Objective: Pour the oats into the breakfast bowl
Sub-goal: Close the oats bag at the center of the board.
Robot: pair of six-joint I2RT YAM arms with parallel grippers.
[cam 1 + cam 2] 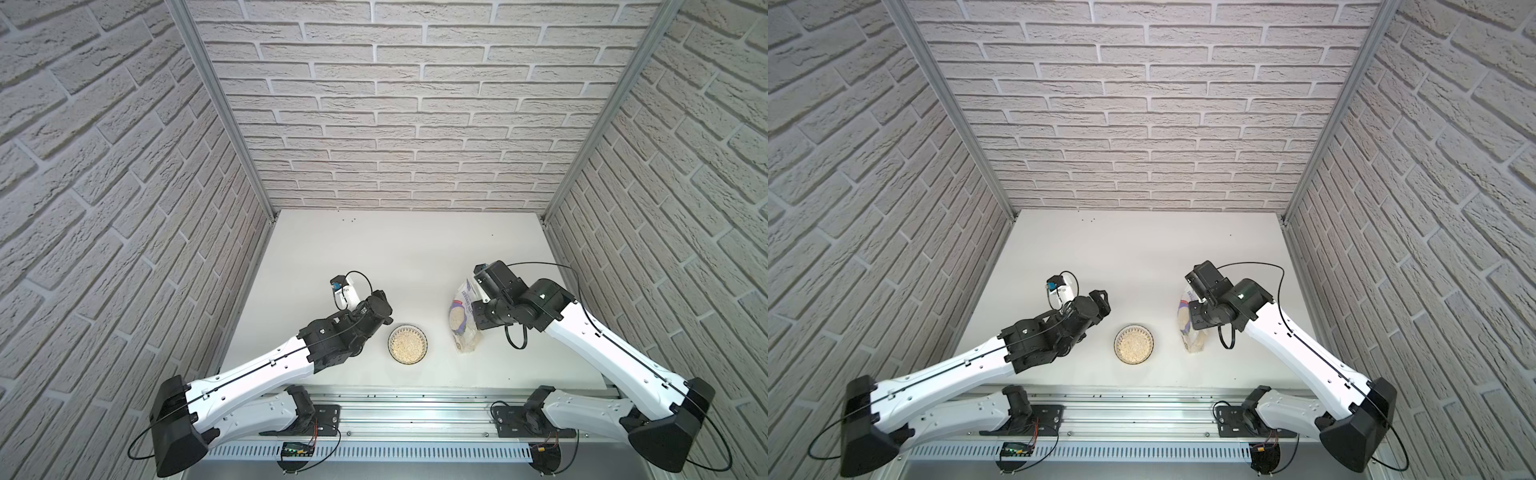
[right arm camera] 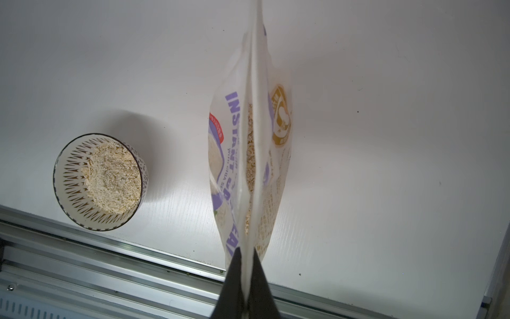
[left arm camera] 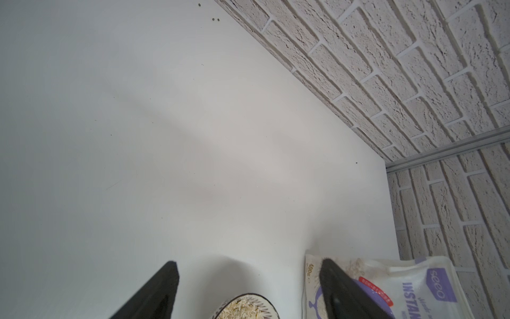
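Most of the job looks done. Oats (image 2: 113, 176) sit heaped in breakfast bowl (image 2: 70, 179), approx half full, lattice wall showing above them. Bowl stands on white table (image 1: 395, 257) near front rail, between the two arms. Oatmeal pouch (image 2: 220, 154) is upright, near bowl on its R side, not touching it. Base appears to rest on table, tho can't confirm. Mouth slightly parted, more flakes visible inside. No pour under way.

Left to do, my guess: let go of pouch & pull arms back, or a top-up if a fuller bowl is wanted.

R gripper (image 2: 247, 252): above pouch, pointing down, fingers pinched on top seam at one end. R arm reaches in from front-right, wrist bent over pouch.

L gripper (image 3: 249, 265): jaws wide apart, holding nothing, hovers near bowl on its L side, no contact. L arm stretches in low from front-left.
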